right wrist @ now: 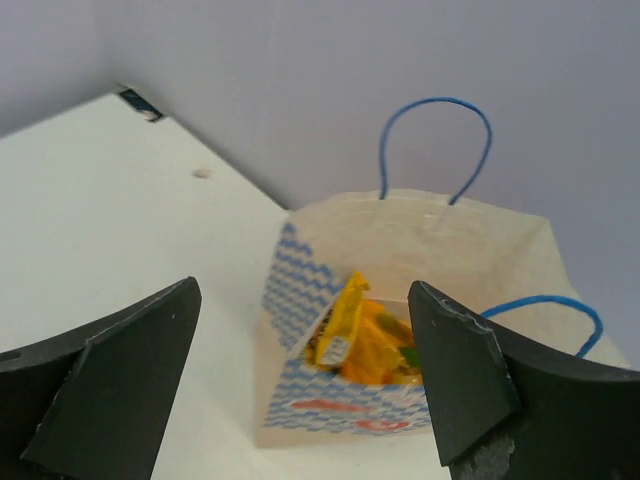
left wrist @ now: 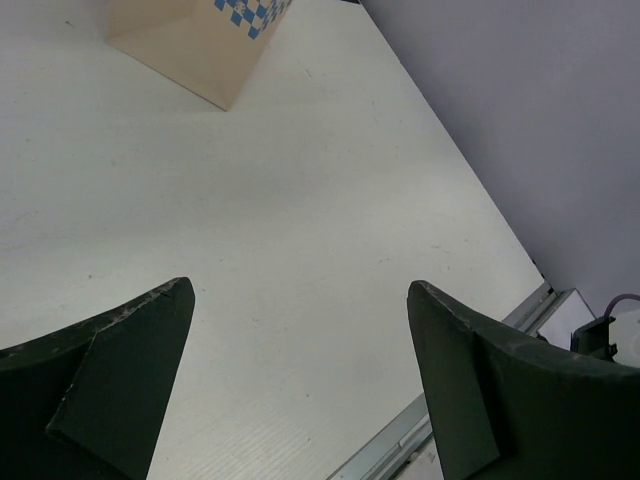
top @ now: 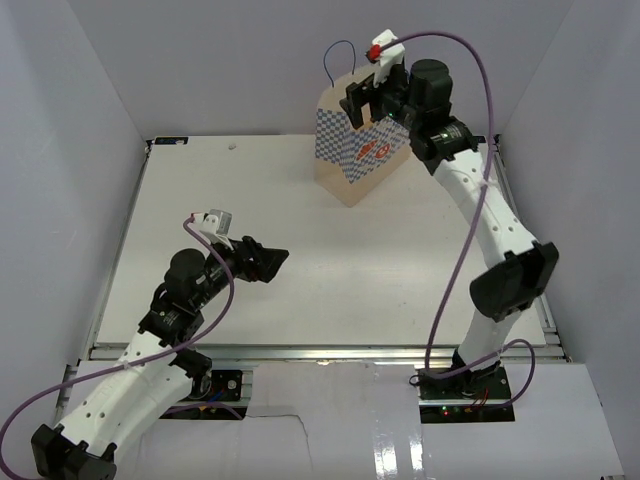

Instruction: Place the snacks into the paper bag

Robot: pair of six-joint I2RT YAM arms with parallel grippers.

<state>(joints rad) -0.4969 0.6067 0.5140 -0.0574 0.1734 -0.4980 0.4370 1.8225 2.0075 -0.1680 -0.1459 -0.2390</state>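
Note:
The paper bag [top: 355, 155] stands upright at the far middle of the table, tan with blue-white checker print and red logos. In the right wrist view its mouth [right wrist: 400, 300] is open and holds snacks: a slim yellow bar [right wrist: 342, 320] standing on end, orange packets [right wrist: 375, 350] and a bit of green [right wrist: 408, 353]. My right gripper [top: 368, 97] hovers above the bag, open and empty [right wrist: 300, 380]. My left gripper [top: 272, 262] is open and empty over the bare table [left wrist: 300, 390], well short of the bag's base [left wrist: 200, 45].
White walls enclose the table on the left, back and right. The table's metal front rail [left wrist: 440, 410] lies near my left gripper. The bag's blue loop handles [right wrist: 435, 140] stick up toward my right gripper.

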